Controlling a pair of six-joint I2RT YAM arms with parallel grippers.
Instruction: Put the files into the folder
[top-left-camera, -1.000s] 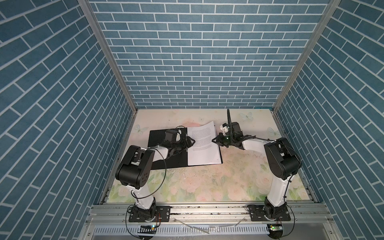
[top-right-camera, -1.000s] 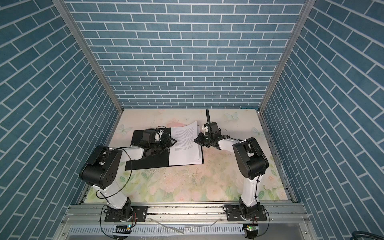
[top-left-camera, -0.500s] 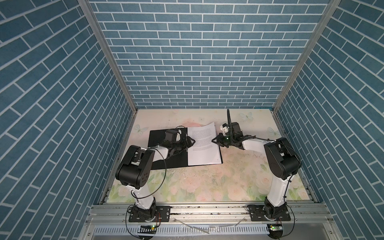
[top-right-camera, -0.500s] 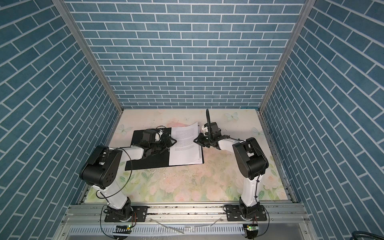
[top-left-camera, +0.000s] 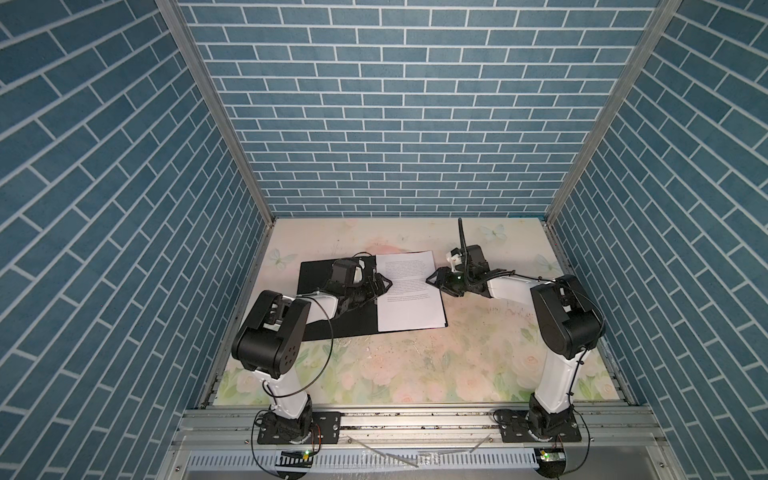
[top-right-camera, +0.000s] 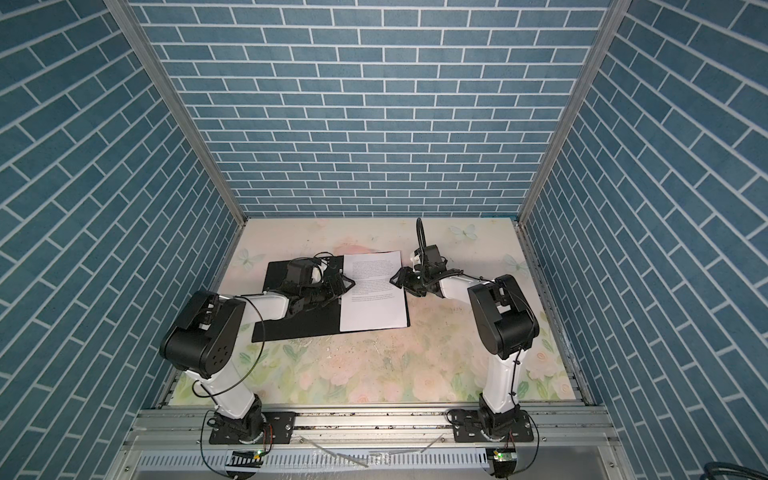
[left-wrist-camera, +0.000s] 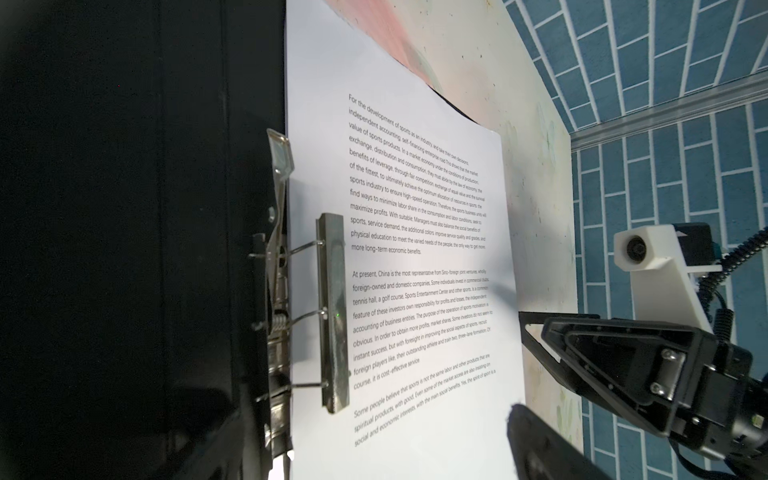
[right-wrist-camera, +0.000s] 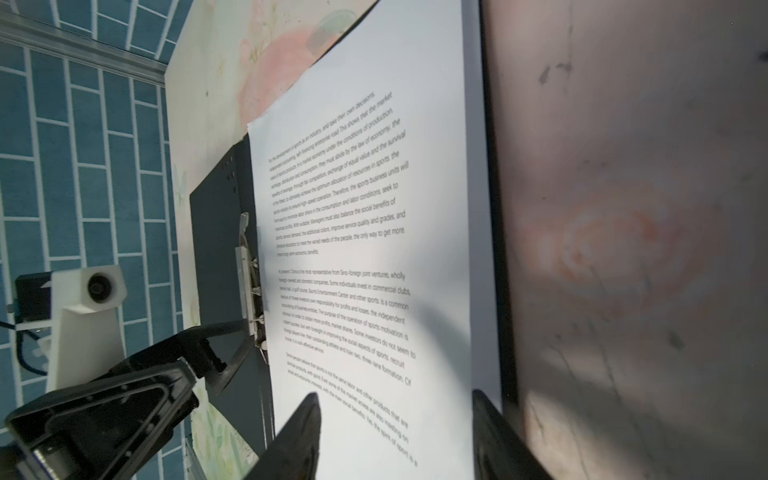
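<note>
Right pincer (right-wrist-camera: 395, 397) has parted, left pincer (top-left-camera: 382, 287) apart; files (top-left-camera: 409, 299) read "development of sports".

Blue brick-patterned walls (top-left-camera: 399, 124) enclose three sides of a pale tabletop (top-left-camera: 415, 365) printed with pink roses and butterflies, edged by aluminium posts (top-left-camera: 223, 124) and a front rail (top-left-camera: 415, 424).

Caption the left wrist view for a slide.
Text-only sheet lying in the open folder, clip bar over its edge, right gripper open alongside.
</note>
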